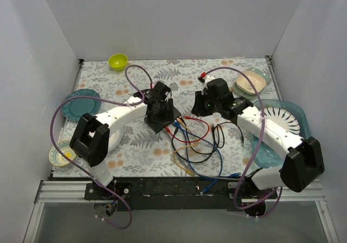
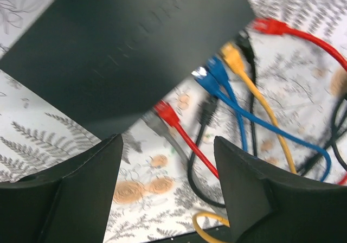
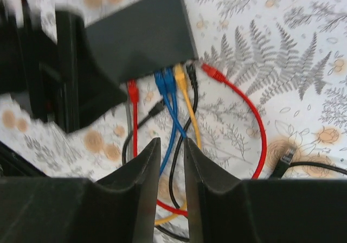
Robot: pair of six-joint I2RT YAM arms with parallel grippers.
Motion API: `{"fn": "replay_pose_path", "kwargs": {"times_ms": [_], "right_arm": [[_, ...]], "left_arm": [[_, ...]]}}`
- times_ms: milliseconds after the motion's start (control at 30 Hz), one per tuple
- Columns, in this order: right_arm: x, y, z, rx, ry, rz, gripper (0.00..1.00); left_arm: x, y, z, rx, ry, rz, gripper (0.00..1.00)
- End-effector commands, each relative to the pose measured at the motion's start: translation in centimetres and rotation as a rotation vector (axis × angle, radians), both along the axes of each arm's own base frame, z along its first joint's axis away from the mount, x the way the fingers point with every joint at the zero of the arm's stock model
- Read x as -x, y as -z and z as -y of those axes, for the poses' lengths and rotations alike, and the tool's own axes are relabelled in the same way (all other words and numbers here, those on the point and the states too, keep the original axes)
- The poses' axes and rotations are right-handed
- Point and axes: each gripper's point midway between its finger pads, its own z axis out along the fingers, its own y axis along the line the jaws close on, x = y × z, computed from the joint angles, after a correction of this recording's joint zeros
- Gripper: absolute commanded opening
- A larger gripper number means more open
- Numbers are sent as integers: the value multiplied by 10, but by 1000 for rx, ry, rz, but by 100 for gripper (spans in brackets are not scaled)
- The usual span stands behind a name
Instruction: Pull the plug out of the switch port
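The switch [image 2: 124, 42] sits on the flowery cloth [image 1: 135, 145] near the middle of the table, turned at a slant; the left gripper [image 2: 168, 145] hangs right by it, its fingers wide apart with nothing in them; only cloth and wires show in the gap. The right gripper [image 3: 171, 145] is over the bundle of wires on the port side of the switch; its fingers have just a thin gap between them and hold nothing. Two blue plugs [image 3: 164, 83], a yellow plug [image 3: 179, 75], a black plug [image 3: 191, 71] and a red plug [image 3: 132, 91] sit along the port edge; the loose red plug [image 3: 213, 72] lies on the cloth just beside the switch's corner, a little apart from it.
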Motion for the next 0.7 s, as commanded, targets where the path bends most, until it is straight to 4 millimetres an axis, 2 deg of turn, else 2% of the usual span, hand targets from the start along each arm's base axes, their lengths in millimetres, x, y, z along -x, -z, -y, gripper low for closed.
{"fn": "replay_pose_path", "kwargs": {"times_ms": [0, 33, 67, 133, 267, 333, 433, 600, 667], "right_arm": [[52, 13, -10, 47, -196, 6, 30], [61, 23, -7, 64, -208, -4, 30], [71, 21, -8, 59, -232, 15, 30], [83, 32, -1, 88, -251, 14, 35], [102, 24, 7, 83, -305, 76, 42], [109, 24, 9, 74, -328, 87, 44], [120, 26, 11, 64, -366, 89, 45], [140, 54, 9, 92, -461, 48, 44], [148, 58, 5, 101, -500, 52, 44]], "left_arm": [[-6, 36, -17, -48, -55, -67, 66], [-5, 41, -17, -46, -52, -82, 63], [-4, 46, -16, -43, -51, -96, 62], [-5, 54, -13, -31, -44, -109, 62], [-5, 68, -5, -6, -29, -149, 62], [-8, 78, -4, -10, -32, -170, 61], [-15, 82, 0, 0, -35, -185, 61], [-23, 95, 3, 14, -56, -222, 61], [-26, 94, 5, 28, -59, -230, 60]]}}
